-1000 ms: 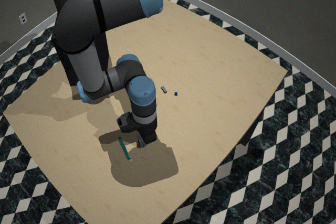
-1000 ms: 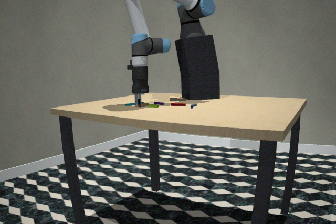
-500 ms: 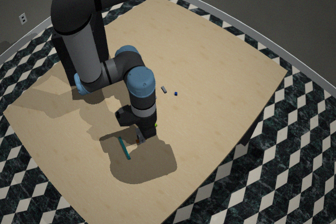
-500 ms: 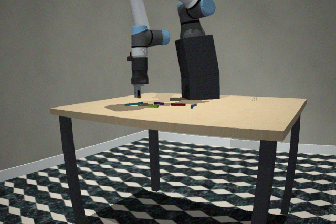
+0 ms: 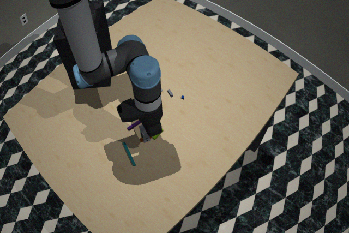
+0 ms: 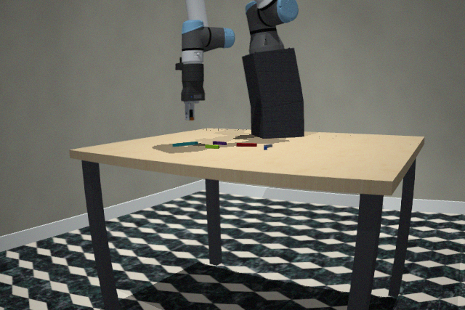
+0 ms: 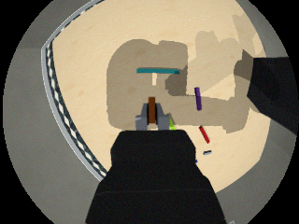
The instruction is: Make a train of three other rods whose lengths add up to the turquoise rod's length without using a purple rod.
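My gripper hangs well above the table, shut on an orange rod; the rod's end also shows between the fingers in the top view. The turquoise rod lies flat on the table below and to the left, seen too in the exterior view and in the wrist view. A lime rod lies beside it, partly hidden by the gripper in the top view. A purple rod, a red rod, a grey rod and a blue rod lie on the table.
The arm's dark base block stands at the table's back. The arm casts a wide shadow over the turquoise rod's area.
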